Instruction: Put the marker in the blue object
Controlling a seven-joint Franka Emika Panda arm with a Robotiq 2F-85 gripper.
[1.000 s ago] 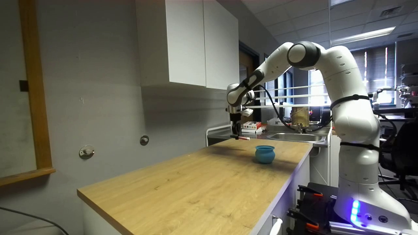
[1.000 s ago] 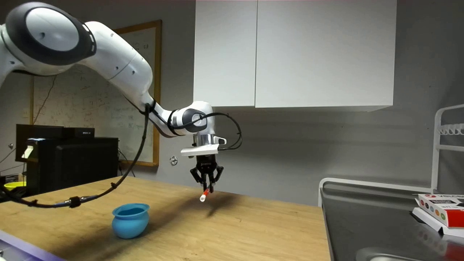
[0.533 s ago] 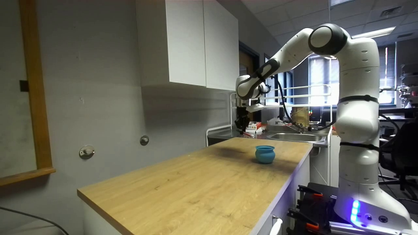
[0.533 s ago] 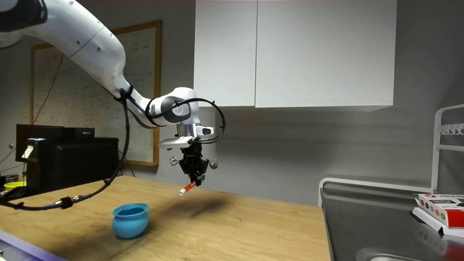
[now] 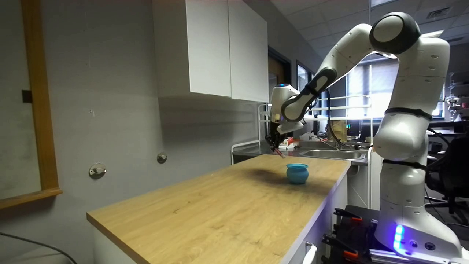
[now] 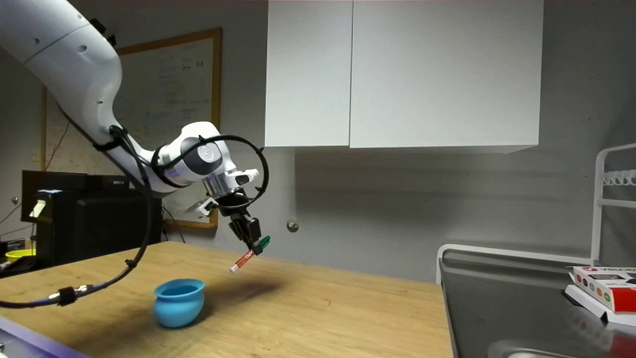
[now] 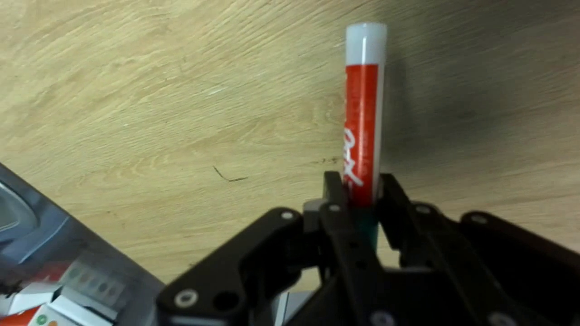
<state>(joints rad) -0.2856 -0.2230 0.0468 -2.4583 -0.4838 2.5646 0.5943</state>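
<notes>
The black 2-fingered tool (image 7: 361,192) clamps the cylindrical red, green-ended marker (image 7: 362,117), tilted above the pale wooden desk (image 6: 348,313). The round blue rimmed pot (image 6: 179,308) stands upright there, apart from the marker.

You have a wood-framed whiteboard (image 6: 169,89) on the wall (image 6: 367,214), and a white cabinet (image 6: 402,74) hung above the table (image 6: 348,318) in both exterior views. Next to the table — on the dark counter (image 6: 507,293) with the metal sink (image 5: 331,154) — you have a red-and-white box (image 6: 606,288).
</notes>
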